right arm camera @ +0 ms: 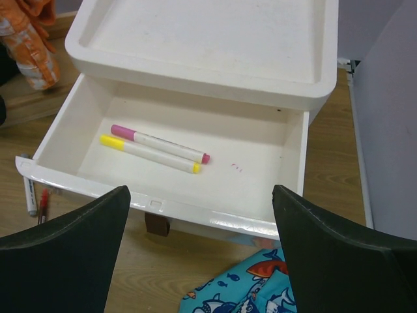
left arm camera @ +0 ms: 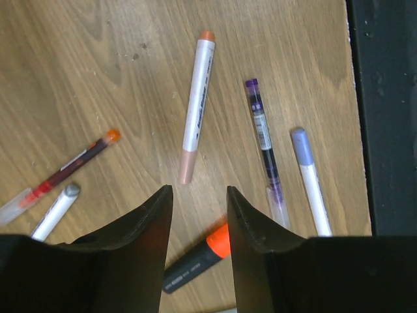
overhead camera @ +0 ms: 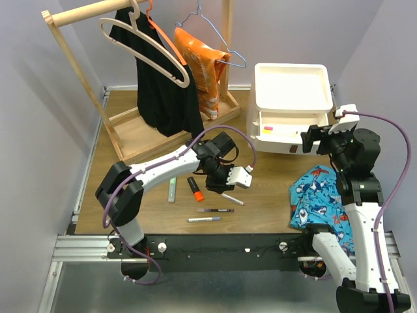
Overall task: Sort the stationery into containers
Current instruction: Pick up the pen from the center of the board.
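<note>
Loose stationery lies on the wooden table: an orange highlighter [overhead camera: 195, 189], a pale green highlighter [overhead camera: 172, 190], a white marker [overhead camera: 231, 198], a purple pen [overhead camera: 215, 210] and a white pen [overhead camera: 204, 219]. My left gripper [overhead camera: 225, 179] hangs over them, open. In the left wrist view its jaws [left arm camera: 199, 195] are apart, with the orange highlighter [left arm camera: 199, 257] on the table below the gap and untouched. My right gripper [overhead camera: 311, 138] stands wide open in front of the white drawer unit [overhead camera: 290, 107]. Its top drawer [right arm camera: 163, 195] is pulled out and holds a pink marker [right arm camera: 159, 143] and a yellow marker [right arm camera: 148, 154].
A blue shark-print cloth [overhead camera: 322, 195] lies at the right, just in front of the drawer unit. A wooden clothes rack [overhead camera: 130, 124] with dark and orange garments stands at the back left. A red pen [left arm camera: 65, 173] and a grey-capped pen [left arm camera: 55, 210] lie left of the jaws.
</note>
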{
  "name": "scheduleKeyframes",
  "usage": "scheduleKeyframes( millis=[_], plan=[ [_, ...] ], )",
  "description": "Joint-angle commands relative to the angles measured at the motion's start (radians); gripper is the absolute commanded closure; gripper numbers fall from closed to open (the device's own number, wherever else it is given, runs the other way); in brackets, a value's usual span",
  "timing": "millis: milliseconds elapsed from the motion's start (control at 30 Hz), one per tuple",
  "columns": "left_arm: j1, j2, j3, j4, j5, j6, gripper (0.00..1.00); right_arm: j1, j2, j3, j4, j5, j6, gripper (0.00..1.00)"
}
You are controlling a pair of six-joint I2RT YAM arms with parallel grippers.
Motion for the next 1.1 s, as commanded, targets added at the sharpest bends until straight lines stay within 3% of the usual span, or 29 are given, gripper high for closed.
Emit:
scheduleKeyframes(
  millis=[0,633,733,867,933,1067],
  plan=[
    [-0.028,0.068,-0.006,0.090,0.044,0.007,0.54,-0.007,-0.014,-0.017,-0.026,-0.049,-0.005,0.03],
    [-0.097,0.251,-0.024,0.217,0.023,-0.077,0.57,-0.007,0.013,-0.018,-0.023,-0.030,-0.006,0.03],
    [-0.102,0.284,-0.015,0.240,0.009,-0.114,0.65,-0.007,0.014,-0.012,-0.025,-0.029,-0.001,0.03],
    [-0.103,0.318,0.008,0.234,0.010,-0.148,0.99,-0.007,0.019,-0.006,-0.022,-0.021,-0.008,0.04],
    [-0.103,0.301,0.031,0.216,0.012,-0.145,1.00,-0.007,0.025,0.005,-0.018,-0.020,-0.008,0.04],
    [-0.087,0.222,0.175,0.013,0.024,-0.099,1.00,-0.007,0.033,0.014,-0.003,-0.003,-0.005,0.04]
  ],
)
